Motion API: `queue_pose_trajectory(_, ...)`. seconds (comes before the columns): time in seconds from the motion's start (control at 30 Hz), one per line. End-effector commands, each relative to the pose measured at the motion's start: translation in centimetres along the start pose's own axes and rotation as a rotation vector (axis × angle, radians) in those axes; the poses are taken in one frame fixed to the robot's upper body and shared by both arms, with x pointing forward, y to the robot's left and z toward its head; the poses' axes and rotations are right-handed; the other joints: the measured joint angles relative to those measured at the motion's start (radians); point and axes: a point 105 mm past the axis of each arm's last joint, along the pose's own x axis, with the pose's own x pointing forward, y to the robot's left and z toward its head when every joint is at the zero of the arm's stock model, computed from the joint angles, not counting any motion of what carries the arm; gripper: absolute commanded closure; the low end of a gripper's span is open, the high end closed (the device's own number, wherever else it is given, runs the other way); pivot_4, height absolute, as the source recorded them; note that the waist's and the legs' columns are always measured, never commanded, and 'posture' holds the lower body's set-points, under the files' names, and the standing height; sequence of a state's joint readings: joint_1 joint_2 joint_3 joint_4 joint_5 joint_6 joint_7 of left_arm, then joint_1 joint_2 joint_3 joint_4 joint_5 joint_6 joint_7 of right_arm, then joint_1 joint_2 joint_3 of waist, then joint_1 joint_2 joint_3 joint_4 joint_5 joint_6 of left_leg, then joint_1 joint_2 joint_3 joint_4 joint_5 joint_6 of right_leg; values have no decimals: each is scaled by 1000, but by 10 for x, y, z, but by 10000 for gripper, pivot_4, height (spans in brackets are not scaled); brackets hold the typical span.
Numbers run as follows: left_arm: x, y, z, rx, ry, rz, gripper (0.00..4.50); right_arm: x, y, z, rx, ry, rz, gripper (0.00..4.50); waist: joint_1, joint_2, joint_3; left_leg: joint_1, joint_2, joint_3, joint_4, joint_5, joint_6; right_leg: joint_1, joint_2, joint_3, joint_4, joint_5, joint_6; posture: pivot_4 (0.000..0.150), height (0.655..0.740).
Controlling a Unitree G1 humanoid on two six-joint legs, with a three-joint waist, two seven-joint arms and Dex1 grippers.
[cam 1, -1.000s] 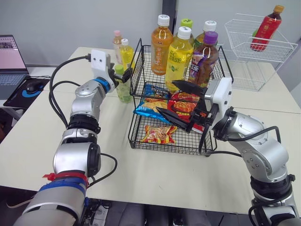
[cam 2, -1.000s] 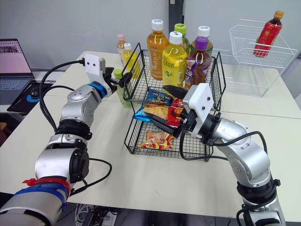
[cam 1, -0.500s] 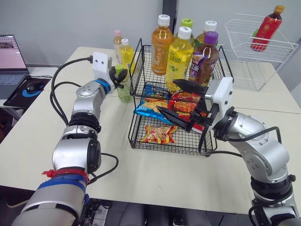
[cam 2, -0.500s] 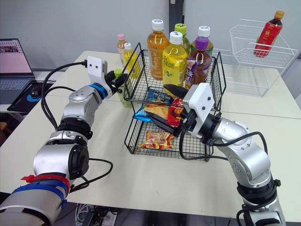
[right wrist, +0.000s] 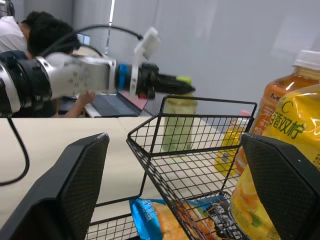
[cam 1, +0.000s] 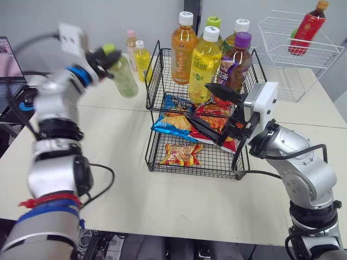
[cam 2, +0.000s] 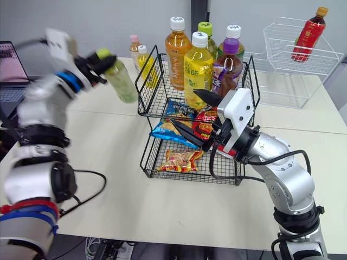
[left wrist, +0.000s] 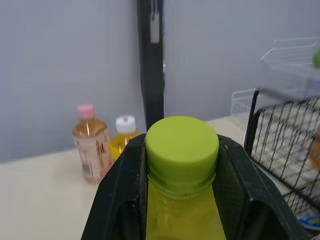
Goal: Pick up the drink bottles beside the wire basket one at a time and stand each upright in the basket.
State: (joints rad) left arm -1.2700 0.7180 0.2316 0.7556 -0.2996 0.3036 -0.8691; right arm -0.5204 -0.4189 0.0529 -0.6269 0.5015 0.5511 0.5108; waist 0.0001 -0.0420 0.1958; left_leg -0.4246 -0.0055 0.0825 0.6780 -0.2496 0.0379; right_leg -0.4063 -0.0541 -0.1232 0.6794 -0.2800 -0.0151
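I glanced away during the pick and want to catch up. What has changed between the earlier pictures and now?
The left end effector, shut on the green-capped bottle, has lifted it off the table, up and leftward away from the basket; the bottle now tilts. The right end effector stays open over the basket's snacks; the pink-capped bottle has not moved.

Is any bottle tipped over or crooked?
Yes. The green-capped bottle hangs tilted in the air beside the black wire basket, gripped at its neck by the left gripper. Far off on the right, the red bottle leans slanted in the white wire basket instead of standing straight. Nothing looks spilled.
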Motion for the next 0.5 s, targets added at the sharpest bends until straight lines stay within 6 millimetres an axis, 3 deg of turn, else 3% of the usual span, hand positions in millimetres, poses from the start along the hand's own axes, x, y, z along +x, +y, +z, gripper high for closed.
queue_pose_trajectory(0.03, -3, -36, 83, 41, -144, -238, 31447, -3, -1, 17, -48, -66, -24, 0, 4, 0, 0, 0, 0, 0, 0, 0, 0, 0, 0, 0, 0, 0, 0, 1500, 7400)
queue_pose_trajectory(0.17, -3, -63, 124, 18, -183, -388, 31447, -5, -2, 16, -48, -68, -44, 0, 9, 0, 0, 1, -1, -1, 2, 0, 0, 1, 0, 1, 1, 0, 0, 1500, 7400)
queue_pose_trajectory(0.23, 1, -74, 130, -10, -183, -439, 31447, -5, -3, 16, -49, -72, -53, 0, 7, 0, 0, 1, 0, 0, 2, 0, 1, 1, 0, 1, 2, 0, 0, 1500, 7400)
queue_pose_trajectory(0.37, 12, -99, 115, -24, -116, -553, 31447, -6, -3, 14, -52, -68, -71, 0, 0, 0, 0, 4, 0, 0, 2, 1, 0, 2, 0, 2, 5, 0, 0, 1500, 7400)
queue_pose_trajectory(0.5, 26, -110, 83, -17, -33, -570, 31447, -9, -4, 13, -56, -64, -94, 0, -1, 0, 0, 4, 0, 0, 2, 2, 0, 1, 0, 2, 6, 0, 0, 1500, 7400)
